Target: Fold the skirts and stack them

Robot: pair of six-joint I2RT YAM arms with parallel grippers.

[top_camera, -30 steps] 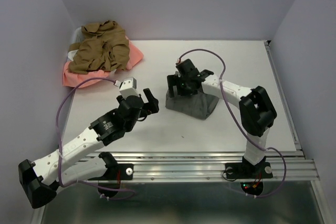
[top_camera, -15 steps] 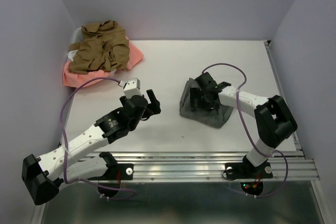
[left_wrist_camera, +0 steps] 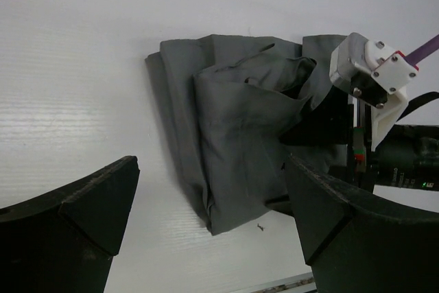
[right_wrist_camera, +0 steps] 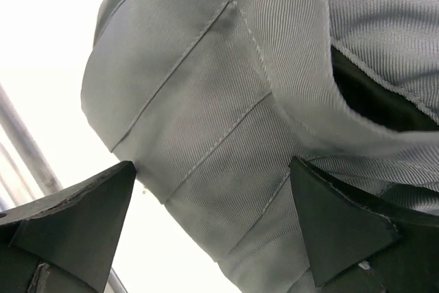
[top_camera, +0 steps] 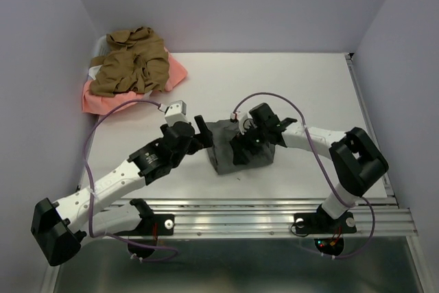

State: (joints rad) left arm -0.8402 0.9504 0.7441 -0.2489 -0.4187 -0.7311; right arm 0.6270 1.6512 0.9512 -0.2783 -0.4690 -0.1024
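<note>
A bundled skirt (top_camera: 223, 152) lies near the middle of the bench (top_camera: 302, 87), toward its near edge. The left gripper (top_camera: 199, 135) sits just left of it, and the right gripper (top_camera: 243, 147) is over its right part. At the far left corner, well apart, an upper skirt (top_camera: 130, 63) lies heaped on a lower skirt (top_camera: 175, 73).

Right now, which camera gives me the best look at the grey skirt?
The left wrist view: the grey skirt lies almost whole in frame, folds and edges clear. The top external view shows it small, partly covered by the right arm. The right wrist view shows only close-up cloth and seams.
</note>
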